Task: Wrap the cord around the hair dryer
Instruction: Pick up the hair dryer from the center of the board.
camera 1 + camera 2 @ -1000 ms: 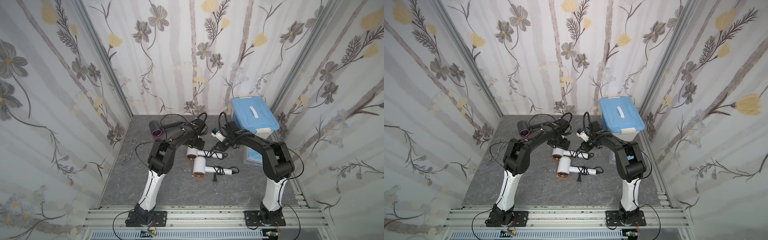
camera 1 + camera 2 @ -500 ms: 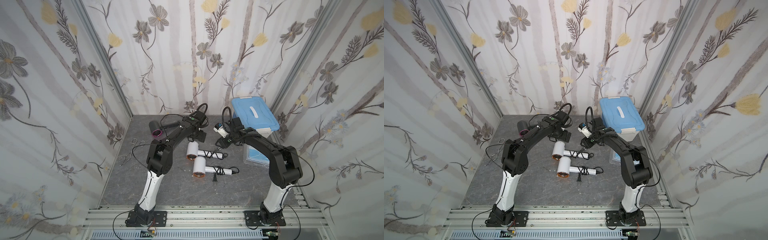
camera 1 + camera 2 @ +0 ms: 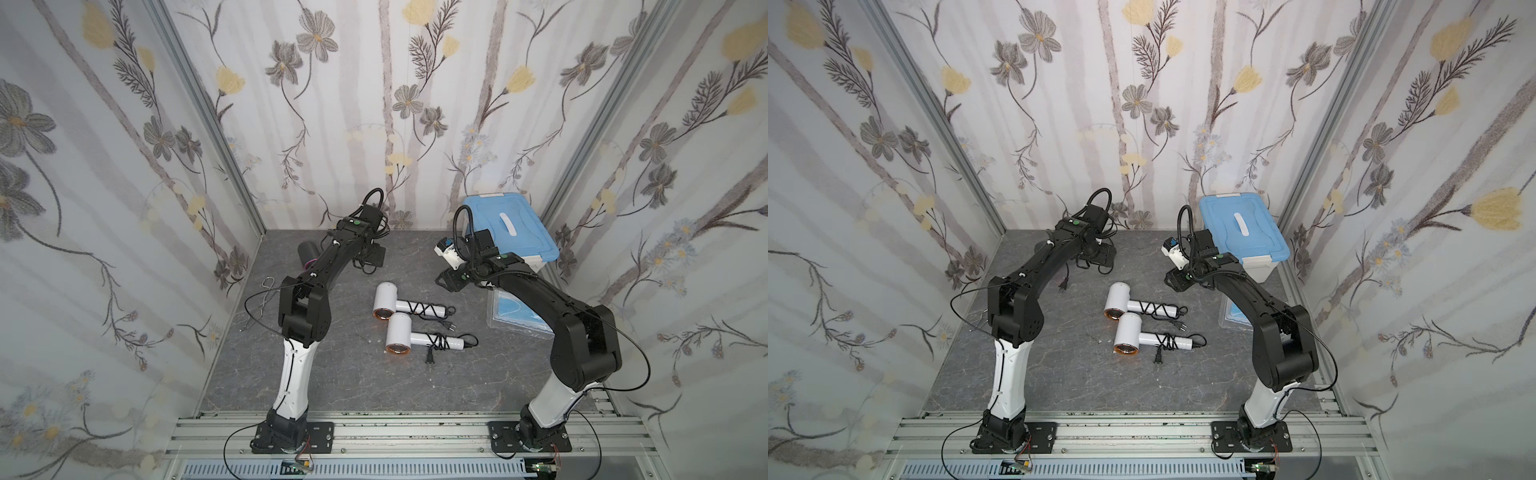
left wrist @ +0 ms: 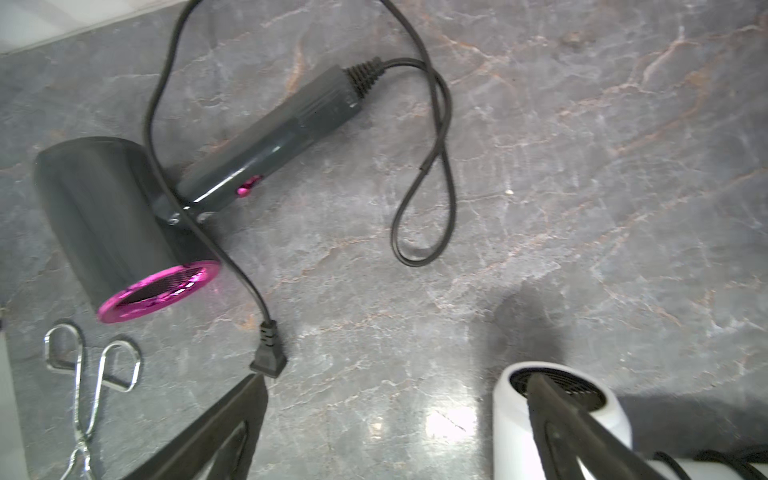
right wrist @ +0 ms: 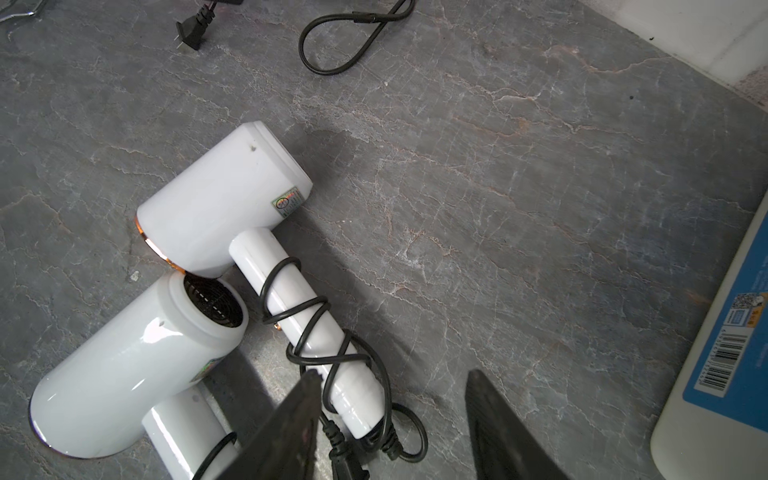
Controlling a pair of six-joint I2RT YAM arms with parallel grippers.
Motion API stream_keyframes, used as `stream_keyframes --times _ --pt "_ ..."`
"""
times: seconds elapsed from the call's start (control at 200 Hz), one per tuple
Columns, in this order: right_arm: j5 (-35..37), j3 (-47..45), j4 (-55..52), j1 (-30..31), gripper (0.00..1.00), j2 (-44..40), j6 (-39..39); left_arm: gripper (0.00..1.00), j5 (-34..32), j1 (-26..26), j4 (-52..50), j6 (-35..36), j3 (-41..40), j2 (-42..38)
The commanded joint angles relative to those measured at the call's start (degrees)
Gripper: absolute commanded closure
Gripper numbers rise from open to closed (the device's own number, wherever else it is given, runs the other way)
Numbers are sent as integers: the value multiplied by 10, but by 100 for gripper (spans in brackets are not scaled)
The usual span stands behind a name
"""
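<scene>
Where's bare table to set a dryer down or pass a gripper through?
Free: front strip between the near white dryer and the rail; back centre between the loose cord and the blue bin. Crowded: back left, with black dryer, cord and tongs.

1. left arm (image 3: 328,257) comes up from its base at lower left of centre in both top views, elbow bent, forearm stretched toward the upper middle of the frame.
2. left gripper (image 4: 397,380) faces down, jaws spread really wide.
3. right arm (image 3: 540,291) pretty much mirrors it from lower right, leaning in toward centre.
4. right gripper (image 5: 392,374) is tilted down too, jaws apart but with a narrower gap than the left.
</scene>
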Motion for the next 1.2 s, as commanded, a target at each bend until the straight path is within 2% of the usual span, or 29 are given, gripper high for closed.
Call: stream_keyframes --times 0.0,0.21,0.325,0.47,0.904,1.194 --pt "6 -9 22 3 43 -15 24 0 -30 17 5 27 12 -3" --pt "3 -42 38 7 42 -39 51 0 -74 82 -13 22 47 16" --pt "3 -64 48 14 42 -44 61 0 -70 132 -49 -26 95 46" --pt "2 -84 59 25 42 -43 68 0 -50 179 -33 -77 101 66" --pt "15 -102 59 34 42 -45 64 0 -36 205 -16 -140 123 151" --pt "19 -111 59 35 42 -49 61 1 -16 211 -4 -147 131 185"
